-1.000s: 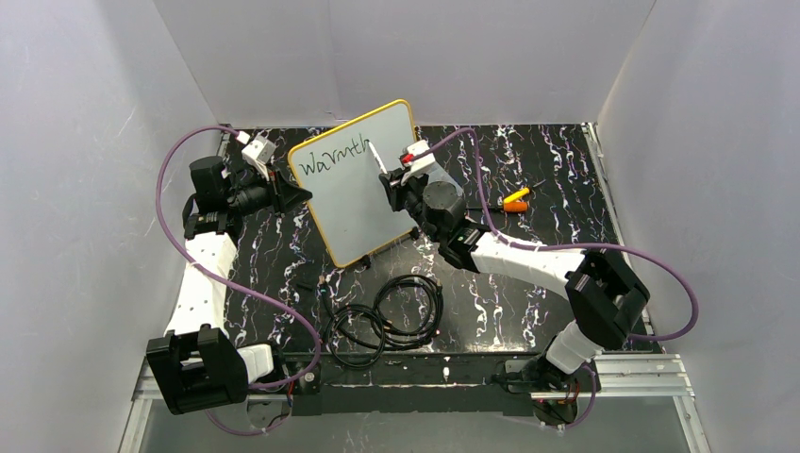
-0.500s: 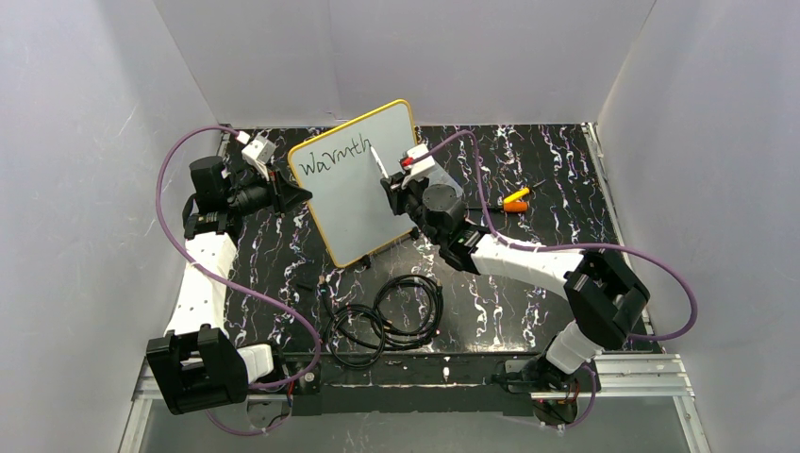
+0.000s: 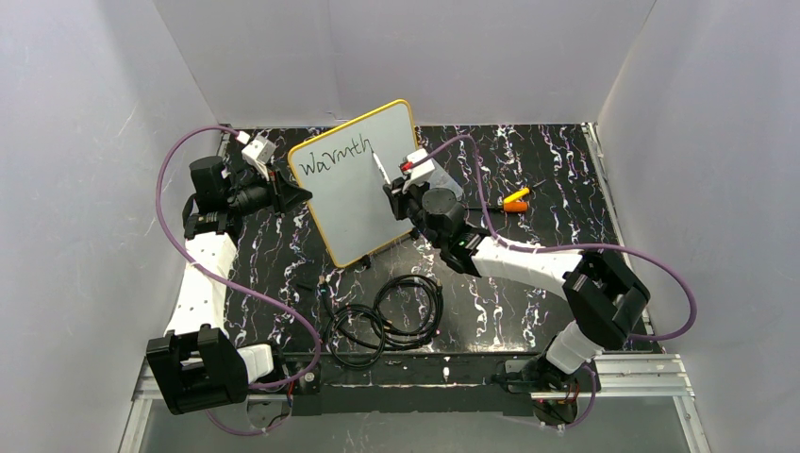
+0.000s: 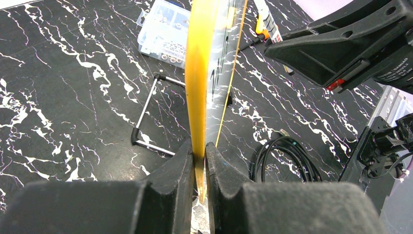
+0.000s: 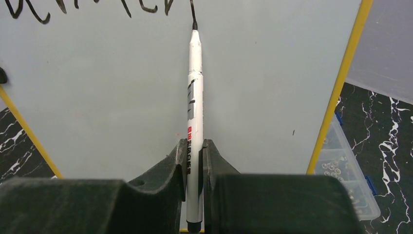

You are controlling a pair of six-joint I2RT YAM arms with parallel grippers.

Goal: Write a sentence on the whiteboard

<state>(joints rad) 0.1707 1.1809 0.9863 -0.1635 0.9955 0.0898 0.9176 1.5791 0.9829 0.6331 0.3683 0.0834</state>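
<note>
The right gripper (image 3: 391,191) drew back a little toward the near side, and the marker (image 3: 379,168) it held slid with it down the whiteboard (image 3: 354,212). The marker's tip moved from the top of the last letter of the sentence (image 3: 330,158) to that letter's lower end.

1. We see a white whiteboard (image 3: 358,208) framed in yellow-orange, its lettering (image 3: 330,158) black.
2. We see a black surface (image 3: 528,302) veined white like marble.
3. We see a white marker (image 5: 195,107), black-tipped.

Table (image 3: 528,311): black surface, white-veined.
Coiled black cables (image 3: 387,316) are laid near the front edge; two orange-yellow items (image 3: 515,200) and a clear compartment box (image 4: 163,34) are placed farther back.
</note>
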